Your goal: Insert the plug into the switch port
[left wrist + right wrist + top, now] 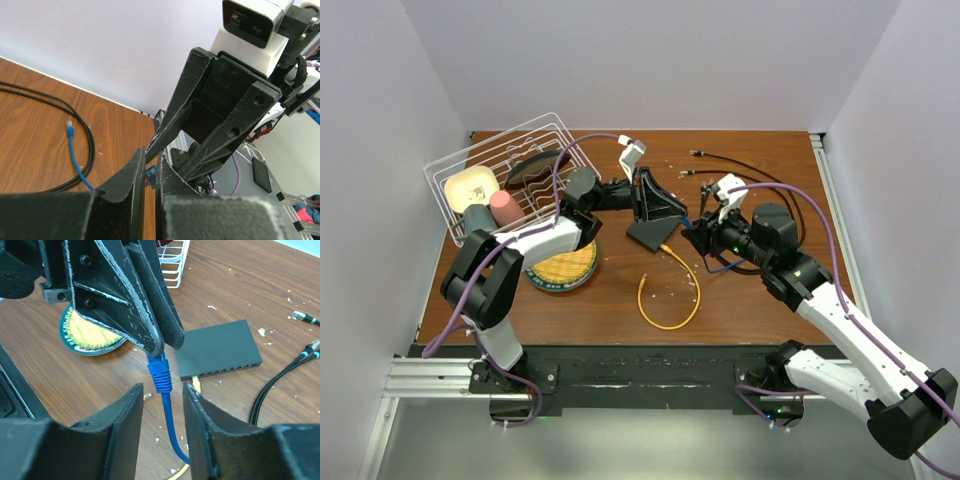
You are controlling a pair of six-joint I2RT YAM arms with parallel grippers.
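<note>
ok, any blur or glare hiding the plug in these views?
Right wrist: blue plug sharp, right gripper soft at the frame bottom. Left wrist: left gripper soft up close, plug only a blue sliver between its fingers. Top external: even light, no glare, plug too small to read.

A: Cables, count?
B: One yellow cable [641, 298], one blue cable [160, 375]. Black cables [760, 172] overlap, can't count.
A: Rest?
B: One switch [220, 347], one wire rack [495, 150], one round plate [565, 270], one pink cup [503, 207].
</note>
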